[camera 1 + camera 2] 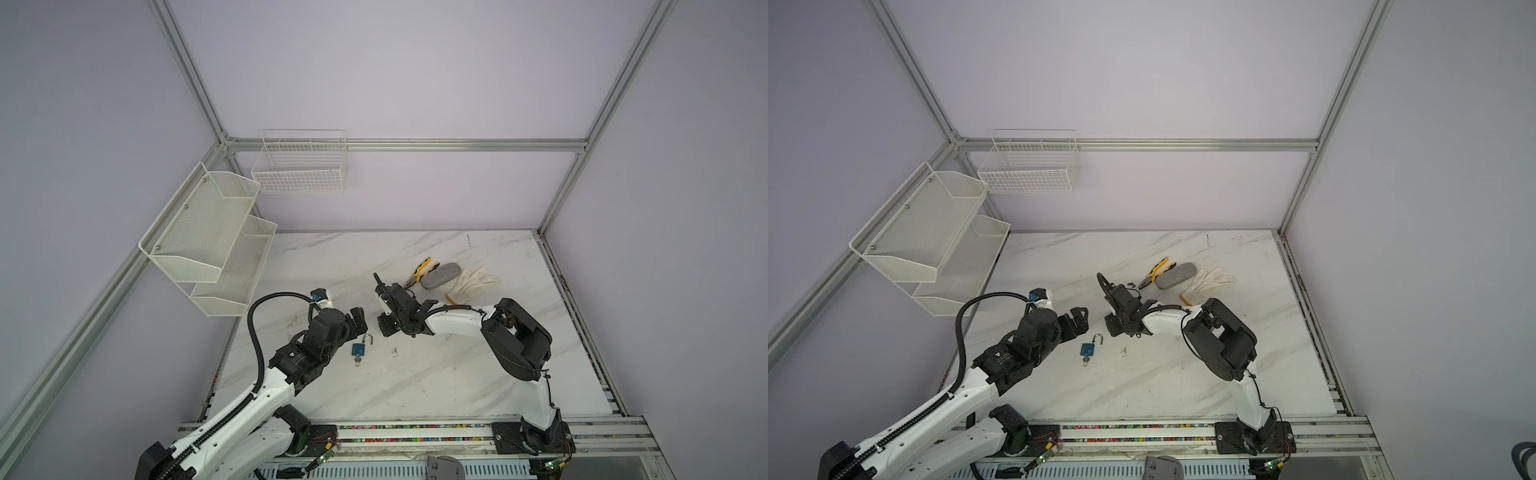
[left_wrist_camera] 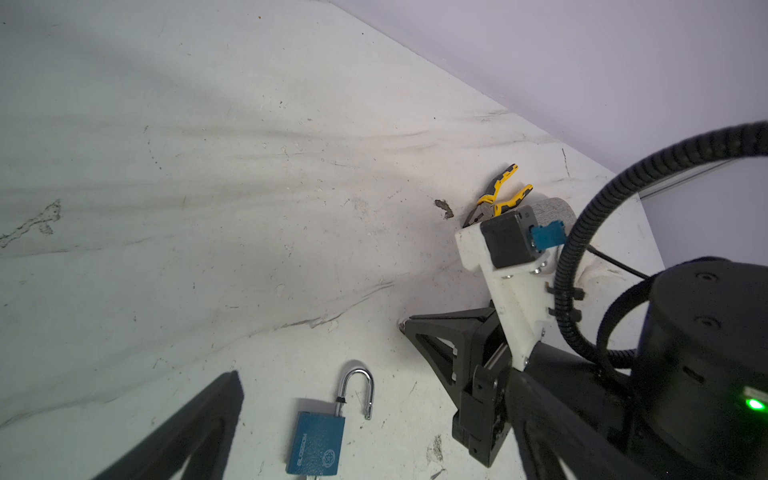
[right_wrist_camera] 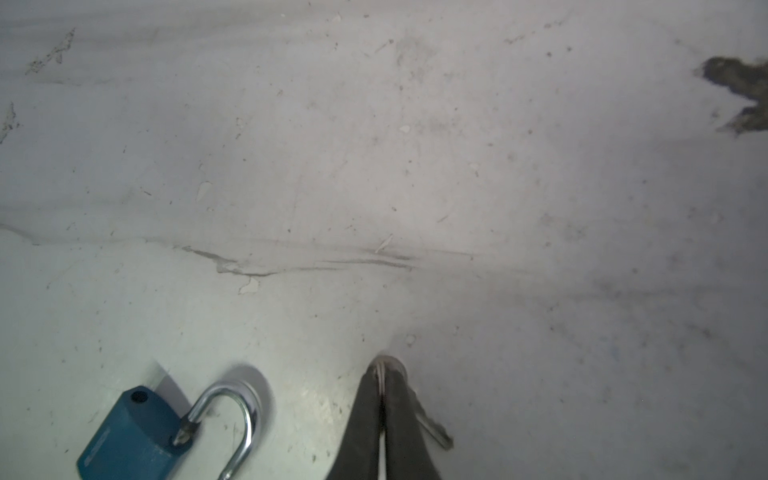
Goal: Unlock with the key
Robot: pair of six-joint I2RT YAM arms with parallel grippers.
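Note:
A blue padlock (image 1: 358,350) (image 1: 1087,349) lies flat on the white marble table (image 1: 457,374), its silver shackle (image 2: 357,382) swung open. A small metal piece (image 1: 357,363) shows below the lock's body; I cannot tell what it is. My right gripper (image 3: 385,368) (image 1: 384,330) is shut on a small silver key (image 3: 436,432), tips down at the table just right of the shackle (image 3: 245,399). My left gripper (image 2: 374,386) (image 1: 360,322) is open and empty, and the padlock (image 2: 318,442) lies well below its fingers.
Yellow-handled pliers (image 1: 420,272), a grey oblong pad (image 1: 440,275) and white gloves (image 1: 473,282) lie behind the right arm. White mesh shelves (image 1: 208,241) and a wire basket (image 1: 299,166) hang on the left and back walls.

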